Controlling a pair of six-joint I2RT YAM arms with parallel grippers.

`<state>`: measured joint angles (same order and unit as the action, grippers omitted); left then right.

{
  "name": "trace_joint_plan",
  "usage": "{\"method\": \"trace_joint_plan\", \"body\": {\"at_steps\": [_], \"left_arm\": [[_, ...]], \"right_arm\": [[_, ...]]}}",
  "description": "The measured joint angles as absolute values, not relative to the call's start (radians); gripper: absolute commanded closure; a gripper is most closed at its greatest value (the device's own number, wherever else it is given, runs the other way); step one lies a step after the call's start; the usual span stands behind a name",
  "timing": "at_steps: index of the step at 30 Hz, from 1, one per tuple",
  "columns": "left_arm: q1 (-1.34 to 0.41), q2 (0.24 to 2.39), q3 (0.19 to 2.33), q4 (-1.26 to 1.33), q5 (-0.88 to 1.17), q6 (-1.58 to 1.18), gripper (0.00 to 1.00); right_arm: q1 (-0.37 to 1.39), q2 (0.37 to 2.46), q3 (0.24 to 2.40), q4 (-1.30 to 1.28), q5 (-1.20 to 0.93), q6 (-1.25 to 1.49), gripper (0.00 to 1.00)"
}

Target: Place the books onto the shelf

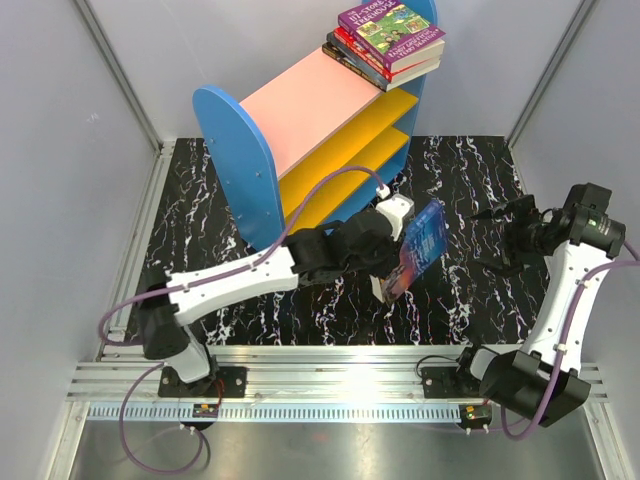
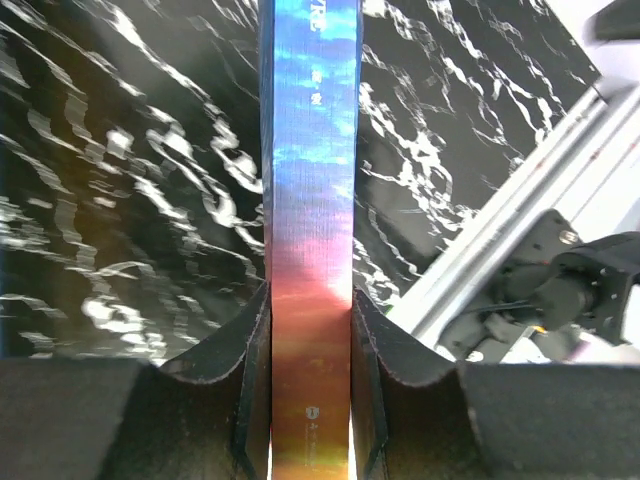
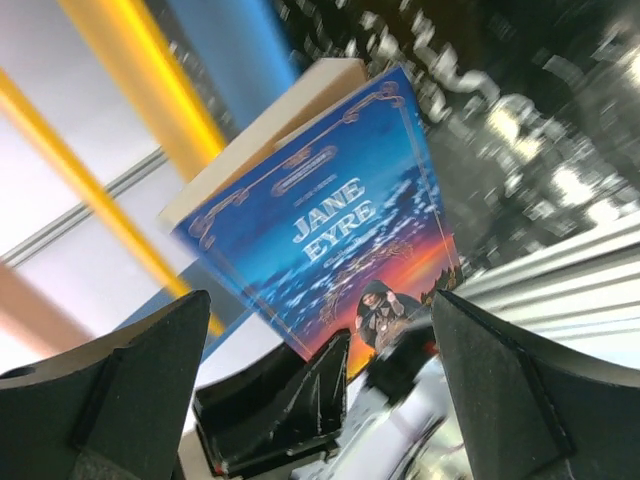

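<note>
grip: left claw [image 1: 388, 285] clenched on book [image 1: 424, 240]; right claw [image 1: 485, 240] released | plan: I'd pass it to the right claw, then take it to the shelf [image 1: 300, 100]

walls [image 1: 60, 150]: pale grey | table [image 1: 470, 290]: black, white-veined marble top | near edge: aluminium rails [image 1: 330, 382]

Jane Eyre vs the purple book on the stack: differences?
Jane Eyre stands on edge, clamped in the left pincer; the purple book lies flat, ungripped. Jane Eyre is off the shelf, over the marbled mat; the purple book tops the stack on its pink board. Jane Eyre's cover is blue fading to orange; the purple book's shows a green cartoon. Both are closed paperbacks.
</note>
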<state>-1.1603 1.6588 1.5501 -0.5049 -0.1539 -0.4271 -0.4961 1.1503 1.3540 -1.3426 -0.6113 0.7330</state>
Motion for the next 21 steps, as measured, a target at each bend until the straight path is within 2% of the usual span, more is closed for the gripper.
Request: {"method": "trace_joint_plan", "body": {"at_steps": [9,21], "left_arm": [[-1.267,1.492,1.432,-0.493,-0.337,-0.254,1.00],[-1.365,1.483,1.396,-0.455,-0.418,-0.153,1.00]], "right_arm": [[-0.495,1.214,1.279,-1.287,-0.863,0.877,0.00],[-0.387,1.193,1.112,-1.156,-0.966,1.026,0.00]]}}
